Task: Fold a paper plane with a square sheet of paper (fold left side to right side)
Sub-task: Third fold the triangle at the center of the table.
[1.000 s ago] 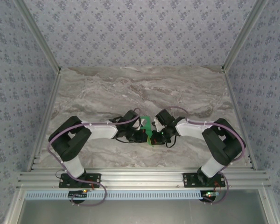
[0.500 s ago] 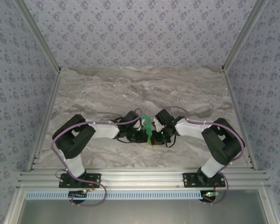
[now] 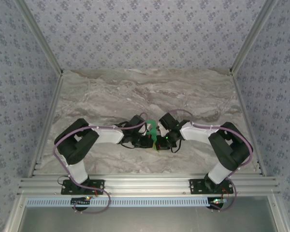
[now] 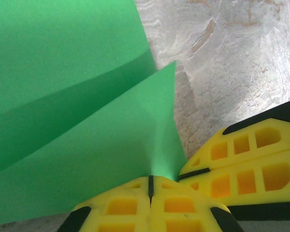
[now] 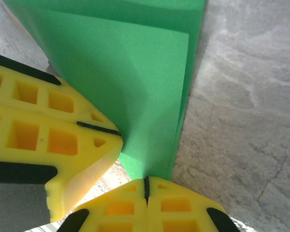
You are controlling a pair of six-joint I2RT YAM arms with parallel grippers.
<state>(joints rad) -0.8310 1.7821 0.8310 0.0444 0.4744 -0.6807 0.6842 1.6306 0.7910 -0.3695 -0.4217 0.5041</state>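
Soft, even light fills the overhead view, leaving only faint shadows on the marble table (image 3: 135,87). In the left wrist view the table glares white in places, and the green paper (image 4: 63,58), very close, looks slightly soft.

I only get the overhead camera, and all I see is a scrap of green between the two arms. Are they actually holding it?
Observer: Yes. In the left wrist view, the left gripper has its yellow fingers pressed together on the edge of the green paper.
Operator: And the other arm?
Observer: The right gripper is shut on the paper too. Its own wrist view shows the jaws closed to a thin seam, close beside the left gripper's fingertips.
Operator: Is the paper one flat sheet?
Observer: No, it is folded. The right wrist view shows stacked layers whose edges run together down the right side, with the marble table behind them.
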